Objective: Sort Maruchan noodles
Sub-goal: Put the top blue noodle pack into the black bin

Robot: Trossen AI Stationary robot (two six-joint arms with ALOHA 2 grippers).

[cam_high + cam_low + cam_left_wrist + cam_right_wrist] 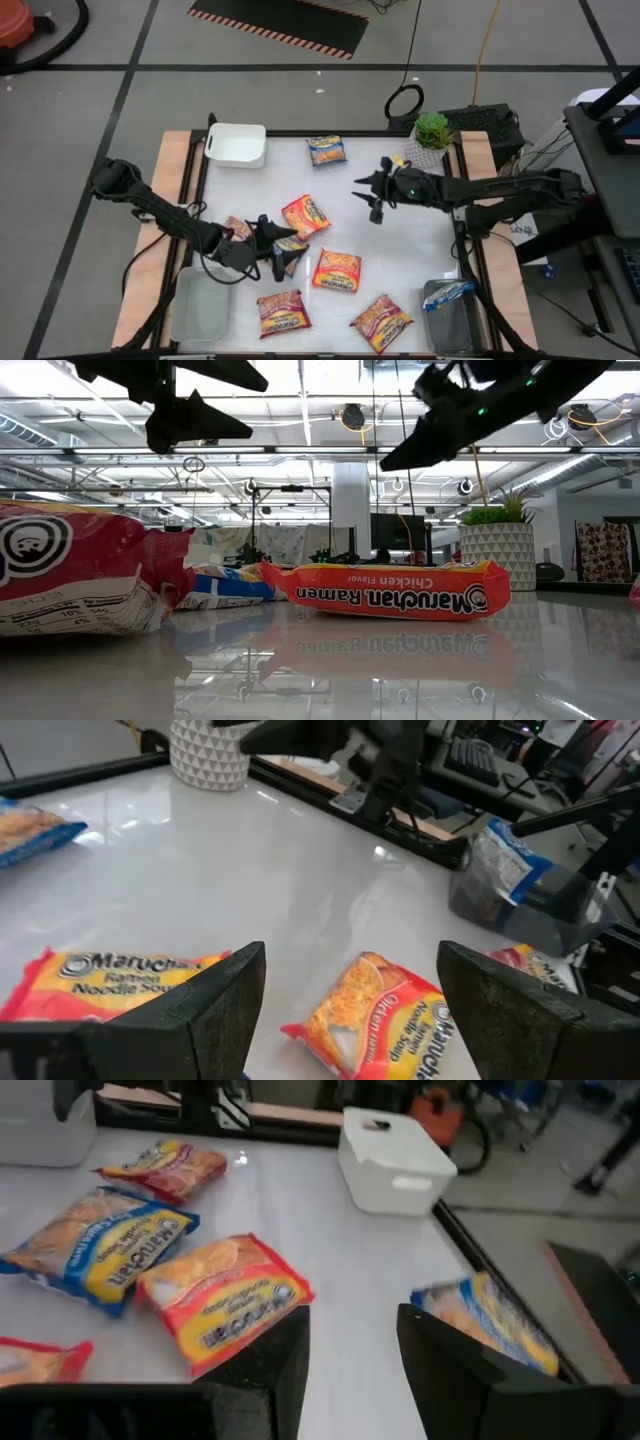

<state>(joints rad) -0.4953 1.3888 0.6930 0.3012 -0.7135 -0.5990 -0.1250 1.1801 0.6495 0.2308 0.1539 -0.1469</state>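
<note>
Packets are scattered all over my tabletop. Along the near edge there are two dark red ones, plus a blue packet already sitting in the clear bin at the near right corner. A bit further in there's an orange-red packet.

My left gripper hangs over the left-middle of the table with its jaws apart and nothing between them, right above a blue packet, with a dark red one beside it. Another orange-red packet is just past that.

My right gripper hovers mid-table, jaws partly apart, empty.

Far edge: one more blue packet, next to the white bin.
</note>
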